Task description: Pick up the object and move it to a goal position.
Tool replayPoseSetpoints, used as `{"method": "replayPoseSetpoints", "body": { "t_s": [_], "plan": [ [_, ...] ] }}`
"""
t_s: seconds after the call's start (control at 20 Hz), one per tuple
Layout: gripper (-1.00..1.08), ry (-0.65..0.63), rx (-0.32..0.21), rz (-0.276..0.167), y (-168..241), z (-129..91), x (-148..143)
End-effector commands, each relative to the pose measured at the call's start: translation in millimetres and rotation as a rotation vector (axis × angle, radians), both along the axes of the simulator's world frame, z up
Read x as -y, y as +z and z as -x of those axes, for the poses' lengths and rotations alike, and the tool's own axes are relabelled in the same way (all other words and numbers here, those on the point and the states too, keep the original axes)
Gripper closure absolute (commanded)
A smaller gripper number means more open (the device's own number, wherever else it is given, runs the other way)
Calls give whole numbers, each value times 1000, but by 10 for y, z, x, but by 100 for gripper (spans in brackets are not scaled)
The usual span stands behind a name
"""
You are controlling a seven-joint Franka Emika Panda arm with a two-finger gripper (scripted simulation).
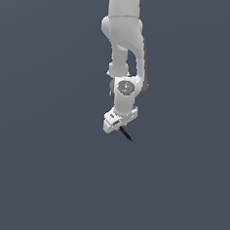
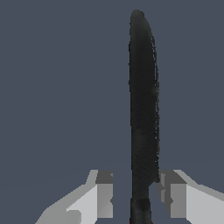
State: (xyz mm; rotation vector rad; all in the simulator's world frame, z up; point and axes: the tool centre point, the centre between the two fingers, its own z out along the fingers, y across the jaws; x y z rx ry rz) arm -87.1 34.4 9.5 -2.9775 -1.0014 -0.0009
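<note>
You can see the white robot arm (image 1: 123, 49) coming down from the top middle of the exterior view, over a plain dark blue-gray floor (image 1: 33, 179). Its gripper (image 1: 119, 123) sits just below the middle of that frame, tipped a little to one side. The stick (image 1: 125, 134) pokes out from under the gripper and points down toward the exterior view's right. It looks thin and black there, and much shorter than the gripper is wide. In the wrist view, the stick (image 2: 143, 109) fills the middle of the frame as a long dark shape that runs from the bottom edge almost to the top. You can spot a tiny bit of red right at the bottom edge, near its lower end. The two gray fingers (image 2: 104, 194) stand on each side of the stick near the bottom of the frame. The gripper (image 2: 141, 194) is only partly closed. A gap shows between the lower part of the stick and each finger. You cannot tell for sure from these pictures if the fingers are squeezing the stick.
</note>
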Motion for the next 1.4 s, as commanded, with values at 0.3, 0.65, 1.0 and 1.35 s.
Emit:
{"method": "replayPoseSetpoints", "body": {
  "t_s": [0.3,0.65,1.0,1.35],
  "plan": [
    [108,2,1,-1,11,-15,16],
    [108,1,0,-1,120,-150,317],
    [108,-1,0,-1,329,-416,884],
    [108,-2,0,0,470,-614,1271]
  ]
}}
